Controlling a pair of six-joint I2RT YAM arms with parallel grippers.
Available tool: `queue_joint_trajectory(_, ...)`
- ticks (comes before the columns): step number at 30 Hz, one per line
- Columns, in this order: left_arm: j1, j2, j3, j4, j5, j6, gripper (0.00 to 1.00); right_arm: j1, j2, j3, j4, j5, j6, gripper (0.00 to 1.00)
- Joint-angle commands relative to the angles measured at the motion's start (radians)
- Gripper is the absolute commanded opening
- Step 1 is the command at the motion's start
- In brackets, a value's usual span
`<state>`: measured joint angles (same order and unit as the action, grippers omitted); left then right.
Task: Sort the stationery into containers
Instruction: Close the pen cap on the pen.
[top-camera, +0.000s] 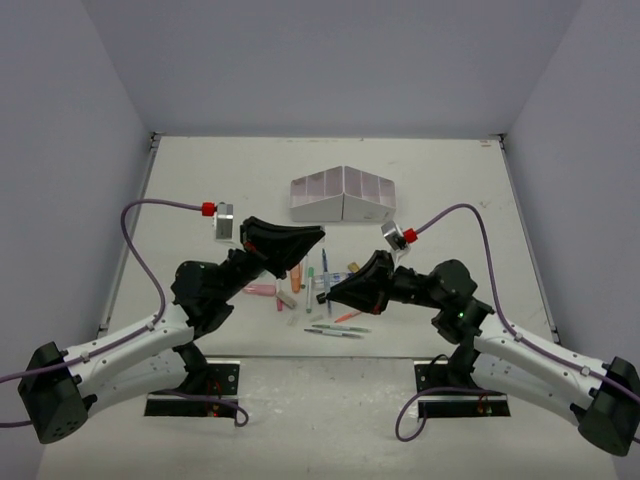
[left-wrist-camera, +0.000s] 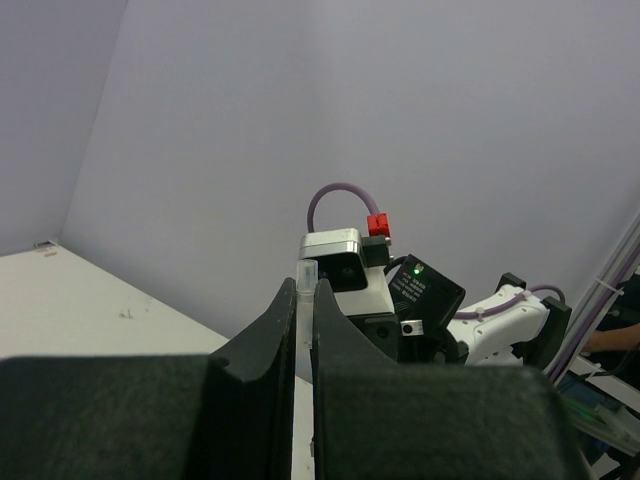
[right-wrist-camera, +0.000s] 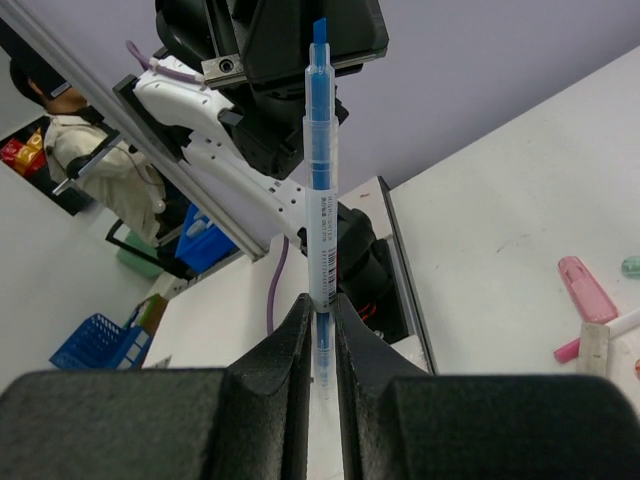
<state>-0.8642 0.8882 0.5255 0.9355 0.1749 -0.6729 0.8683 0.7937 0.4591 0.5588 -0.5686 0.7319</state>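
Right wrist: our right gripper (right-wrist-camera: 320, 305) clamps a blue pen (right-wrist-camera: 319, 180), left gripper (left-wrist-camera: 306, 292) a clear pen (left-wrist-camera: 305, 272) cap; next we carry both to the organiser box (top-camera: 343, 195) beyond the jaws.

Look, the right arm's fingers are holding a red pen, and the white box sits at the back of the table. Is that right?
Not quite. The pen pinched between the right fingers is blue, not red. The right wrist view shows that clearly. The white box does sit at the back of the table.
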Motion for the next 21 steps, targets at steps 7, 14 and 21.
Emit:
queue_joint_trajectory(7, 0.005, 0.048, 0.005, 0.131, 0.025, -0.045, 0.0, 0.009, 0.001, 0.08, -0.058, 0.074, -0.063, 0.0)
queue_joint_trajectory(14, 0.004, 0.05, -0.008, 0.145, 0.027, -0.058, 0.0, 0.009, -0.013, 0.088, -0.09, 0.098, -0.079, 0.0)
queue_joint_trajectory(21, 0.005, 0.055, -0.007, 0.131, 0.003, -0.047, 0.0, 0.01, -0.025, 0.095, -0.095, 0.066, -0.09, 0.0)
